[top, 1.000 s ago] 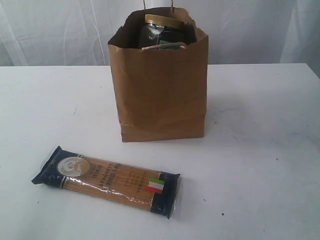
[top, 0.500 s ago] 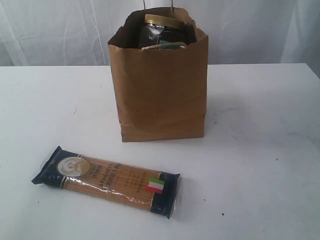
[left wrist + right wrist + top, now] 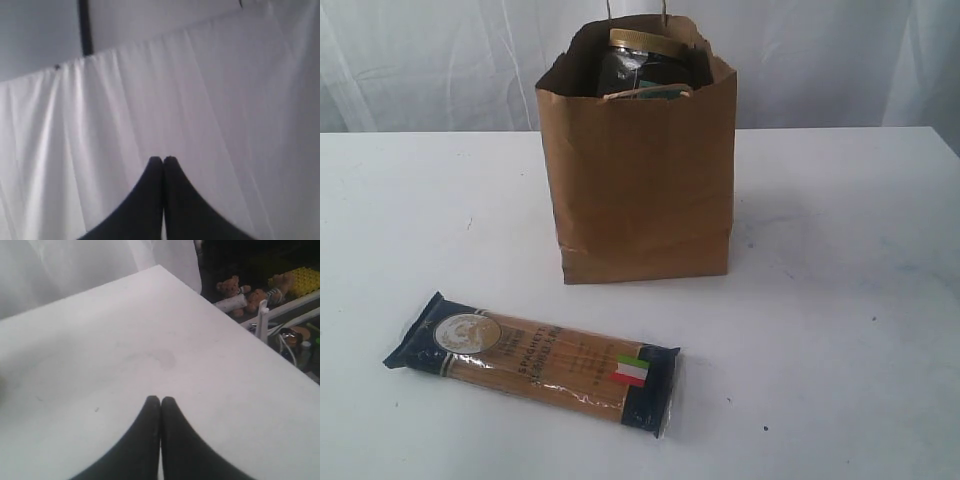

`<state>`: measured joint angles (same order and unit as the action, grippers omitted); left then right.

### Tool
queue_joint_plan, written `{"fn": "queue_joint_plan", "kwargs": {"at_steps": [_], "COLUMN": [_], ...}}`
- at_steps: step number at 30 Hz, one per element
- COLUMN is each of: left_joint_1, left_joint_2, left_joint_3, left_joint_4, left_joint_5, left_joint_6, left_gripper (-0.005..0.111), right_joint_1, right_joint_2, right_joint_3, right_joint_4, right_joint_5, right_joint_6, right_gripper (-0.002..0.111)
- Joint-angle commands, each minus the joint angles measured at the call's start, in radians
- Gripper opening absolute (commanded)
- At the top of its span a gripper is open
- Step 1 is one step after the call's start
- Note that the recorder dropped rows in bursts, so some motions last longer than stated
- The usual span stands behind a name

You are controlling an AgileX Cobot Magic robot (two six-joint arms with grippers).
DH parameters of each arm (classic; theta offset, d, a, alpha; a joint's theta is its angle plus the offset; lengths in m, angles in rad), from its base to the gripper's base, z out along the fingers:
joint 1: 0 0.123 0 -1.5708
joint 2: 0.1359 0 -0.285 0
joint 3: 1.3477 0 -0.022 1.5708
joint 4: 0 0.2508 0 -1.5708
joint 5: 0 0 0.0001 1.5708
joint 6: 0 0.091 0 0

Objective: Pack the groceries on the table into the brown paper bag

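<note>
A: Unchanged from a second ago — no shift in the spaghetti packet [image 3: 532,362], none in the paper bag [image 3: 640,200].

B: Packet's place?

A: Flat on the table [image 3: 840,250], lower left of the exterior view, in front of the bag and well apart from it. Bag upright at upper middle, mouth open, with a jar [image 3: 635,72] and its tan lid [image 3: 645,42] showing above the rim.

B: And the grippers?

A: Left gripper [image 3: 163,160] closed on nothing, tips pressed together, facing only a white curtain [image 3: 150,100]. Right gripper [image 3: 160,399] likewise closed and empty, above a bare corner of the table. Neither seen in the exterior view.

B: Handling?

A: Probably light, and stiff along its length, yet brittle inside — likely to snap if bent or squeezed hard. Slick film as well, so prone to slipping between the tips. Best taken across the narrow width near the middle, for balance. Then tipped on end and lowered in beside the jar; too long to lie flat in there, by the look of it.
</note>
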<state>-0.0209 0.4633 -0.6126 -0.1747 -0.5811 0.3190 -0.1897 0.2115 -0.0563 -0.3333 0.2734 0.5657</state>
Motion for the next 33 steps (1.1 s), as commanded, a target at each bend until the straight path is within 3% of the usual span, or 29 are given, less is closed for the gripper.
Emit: {"fn": "queue_joint_plan", "kwargs": {"at_steps": [1,8,13,17,21,23,25,28,33], "left_joint_1": [-0.002,-0.002,-0.002,-0.002,-0.004,-0.032,-0.112,-0.287,-0.578], "left_joint_2": [0.116,0.346,0.550,0.638,0.665,0.670,0.677,0.689,0.727], "left_joint_3": [-0.202,-0.609,-0.822,-0.783,-0.677,-0.604,-0.523,-0.413,-0.291], "left_joint_4": [0.060,0.058,0.020,-0.120,-0.433,-0.589,-0.660,-0.550,-0.044], "left_joint_5": [0.444,1.141,1.802,1.802,1.802,1.802,1.802,1.744,1.502], "left_joint_6": [-0.014,0.059,0.075,0.147,0.482,0.672,0.809,0.824,0.820], "left_gripper": [0.000,0.000,0.000,0.000,0.000,0.000,0.000,0.000,0.000], "right_joint_1": [-0.004,-0.004,-0.004,-0.004,-0.004,-0.004,-0.004,-0.004,-0.004], "right_joint_2": [0.003,0.003,0.003,0.000,0.000,0.000,0.000,0.000,0.000], "right_joint_3": [0.034,0.043,0.043,0.043,0.043,0.043,0.043,0.043,0.043], "right_joint_4": [-0.043,-0.033,-0.033,-0.033,-0.033,-0.033,-0.033,-0.033,-0.033], "right_joint_5": [-0.010,-0.021,-0.021,-0.017,-0.017,-0.017,-0.017,-0.017,-0.017], "right_joint_6": [-0.047,-0.047,-0.047,-0.047,-0.047,-0.047,-0.047,-0.047,-0.047], "right_gripper": [0.000,0.000,0.000,0.000,0.000,0.000,0.000,0.000,0.000]}}
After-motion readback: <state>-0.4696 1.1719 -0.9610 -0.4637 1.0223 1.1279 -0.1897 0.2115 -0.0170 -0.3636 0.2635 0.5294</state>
